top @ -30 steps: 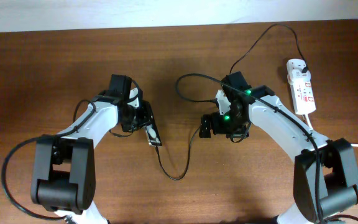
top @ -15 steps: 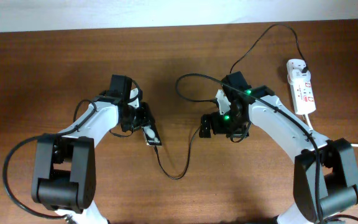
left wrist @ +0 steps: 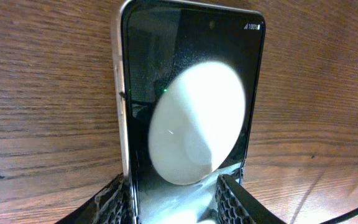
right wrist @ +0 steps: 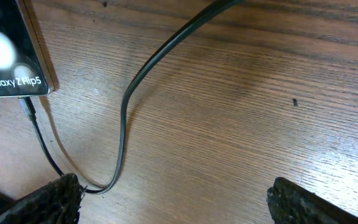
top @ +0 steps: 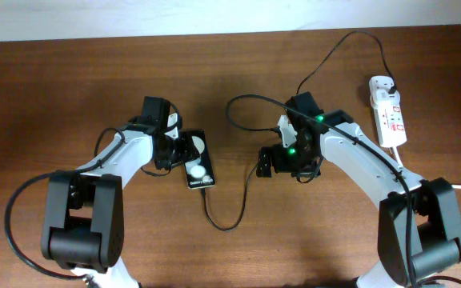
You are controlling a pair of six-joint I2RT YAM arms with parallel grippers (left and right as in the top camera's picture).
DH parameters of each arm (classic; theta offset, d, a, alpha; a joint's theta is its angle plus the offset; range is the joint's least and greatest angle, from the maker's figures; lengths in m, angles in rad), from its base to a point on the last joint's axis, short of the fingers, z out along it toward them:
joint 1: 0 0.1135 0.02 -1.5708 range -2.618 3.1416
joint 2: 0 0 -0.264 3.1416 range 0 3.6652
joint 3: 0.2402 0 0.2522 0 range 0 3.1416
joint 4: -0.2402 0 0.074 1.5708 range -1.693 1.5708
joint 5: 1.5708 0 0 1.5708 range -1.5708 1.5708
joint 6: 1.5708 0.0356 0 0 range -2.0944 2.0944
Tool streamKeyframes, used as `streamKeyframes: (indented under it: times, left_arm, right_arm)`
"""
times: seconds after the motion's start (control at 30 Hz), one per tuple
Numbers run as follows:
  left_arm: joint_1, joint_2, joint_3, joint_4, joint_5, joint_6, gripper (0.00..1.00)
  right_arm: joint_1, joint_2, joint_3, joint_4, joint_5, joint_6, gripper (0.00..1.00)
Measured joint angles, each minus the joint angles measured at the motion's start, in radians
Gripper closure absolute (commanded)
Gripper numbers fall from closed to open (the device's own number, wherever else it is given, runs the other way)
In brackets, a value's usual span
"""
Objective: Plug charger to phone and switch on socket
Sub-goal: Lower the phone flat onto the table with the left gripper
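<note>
Left gripper (left wrist: 173, 193): jaws partly apart, over the middle of the phone (top: 199, 160), which lies flat and screen up on the table (top: 54, 80), left of centre. Can't tell whether the pads touch its edges, so treat it as not released.

Charger cable (right wrist: 123, 124): its connector tip (right wrist: 25, 107) sits in the phone's end under the "Galaxy Z Flip5" text and looks seated. The cable loops toward the front edge, then runs up and across to the black plug (top: 393, 83) at the far end of the power strip (top: 390, 116), far right.

Right gripper (right wrist: 176, 186): jaws wide, nothing between them, over bare wood with the cable passing just beside one finger.

My read: plugging looks done. Step in hand is letting go of the phone, then the switch.

Left: open fully and lift straight up with no sideways drag, since a nudge could pull the connector.

Right: it's the arm nearer the strip. Rise before travelling to clear the cable. Close the jaws first, then press straight down with one fingertip on the switch for the plug's outlet.

Which red mark is that switch – too small to tell from overhead, so check the wrist view on approach. The strip probably isn't fixed down – an off-centre push may slide it.
</note>
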Motion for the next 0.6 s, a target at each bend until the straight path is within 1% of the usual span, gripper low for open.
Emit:
streamKeyframes:
  times: [0.07,0.17,0.2,0.23,0.27,0.3,0.33,0.37,0.4,0.43,0.47,0.5,0.6]
  left_arm:
    - [0.0,0.0,0.0,0.018,0.0,0.0,0.46]
    - [0.0,0.0,0.0,0.055,-0.003,-0.001,0.37]
    - [0.0,0.0,0.0,0.068,-0.003,0.0,0.28]
    - [0.002,0.0,0.002,0.073,-0.003,0.001,0.1]
    - [0.006,0.0,0.005,0.073,-0.003,0.003,0.01]
    - [0.013,0.0,0.01,0.072,-0.002,0.005,0.01]
    - [0.026,0.001,0.022,0.073,-0.002,0.005,0.01]
    - [0.062,0.001,0.048,0.077,-0.002,0.001,0.01]
    - [0.095,0.001,0.062,0.084,-0.003,0.0,0.01]
    - [0.117,0.001,0.066,0.085,-0.003,0.0,0.01]
    - [0.15,0.001,0.066,0.083,-0.004,0.0,0.01]
    - [0.157,0.001,0.066,0.084,-0.005,0.0,0.01]
    - [0.159,0.001,0.066,0.082,-0.006,0.0,0.01]
  right_arm:
    - [0.0,0.0,0.0,0.0,0.0,0.0,0.02]
    - [0.0,0.0,0.0,0.005,0.0,0.0,0.01]
    - [0.0,0.0,0.0,0.01,0.0,0.0,0.01]
    - [0.0,0.0,0.0,0.033,0.0,0.0,0.01]
    - [0.0,0.0,0.0,0.053,0.0,0.001,0.12]
    - [0.0,0.0,0.0,0.056,0.0,0.0,0.19]
    - [0.0,0.0,0.0,0.056,-0.001,0.003,0.21]
    - [0.0,0.0,0.0,0.056,0.0,0.005,0.21]
    - [-0.003,0.0,0.0,0.054,0.0,0.01,0.13]
    - [-0.016,-0.009,0.015,0.027,0.006,0.02,0.08]
    - [-0.031,-0.02,0.032,0.018,0.016,0.025,0.06]
    - [-0.061,-0.034,0.082,-0.044,0.035,0.036,0.01]
    - [-0.184,-0.077,0.224,-0.122,0.148,0.1,0.01]
